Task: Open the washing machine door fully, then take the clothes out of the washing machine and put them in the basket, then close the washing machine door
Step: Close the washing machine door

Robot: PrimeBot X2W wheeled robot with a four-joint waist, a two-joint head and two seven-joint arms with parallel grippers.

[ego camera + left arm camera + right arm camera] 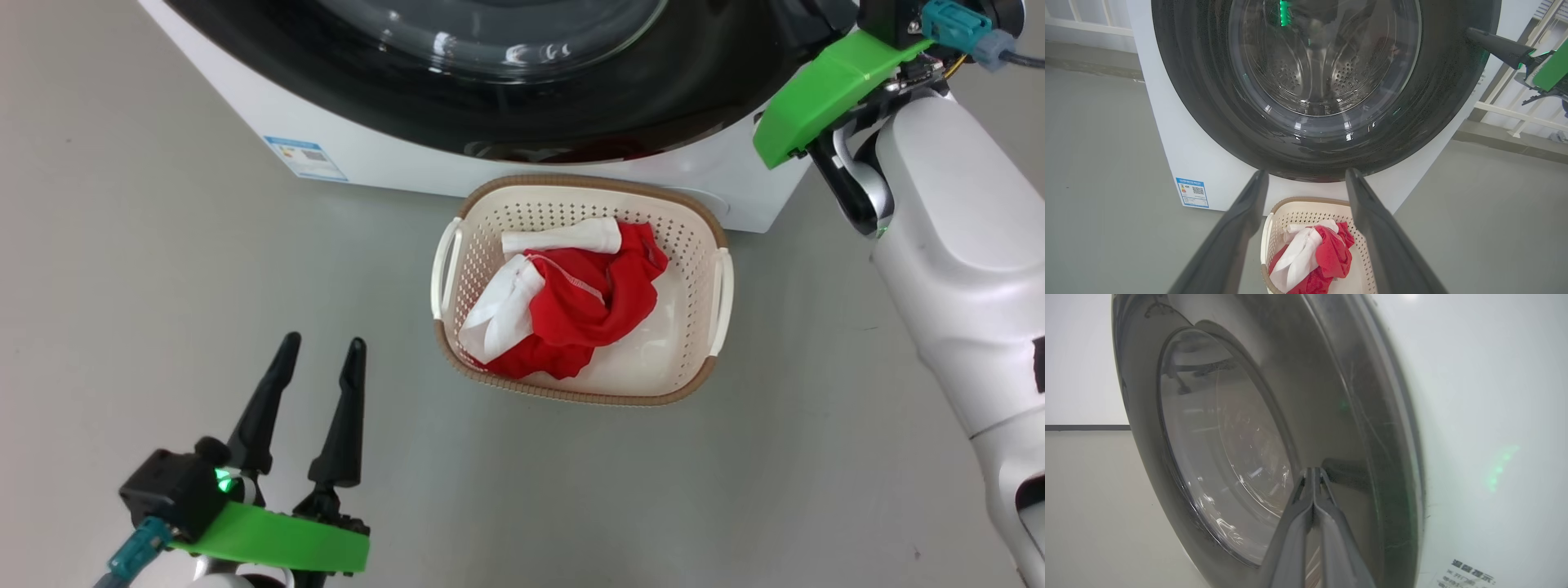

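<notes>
On the grey floor (163,286), the basket (571,181) of clothes (588,302) sits before the washing machine (392,163). Left gripper (322,343) spread, right gripper (1312,470) pinched together.

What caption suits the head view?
Red clothes lie in the basket before the washing machine, left end effector open nearby.

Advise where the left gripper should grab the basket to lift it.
Probably the white handle on the left side of the basket, coming down from above. It bows out from the rim, leaving a slot for one finger. It faces the open left gripper and sits clear of the clothes piled inside.
</notes>
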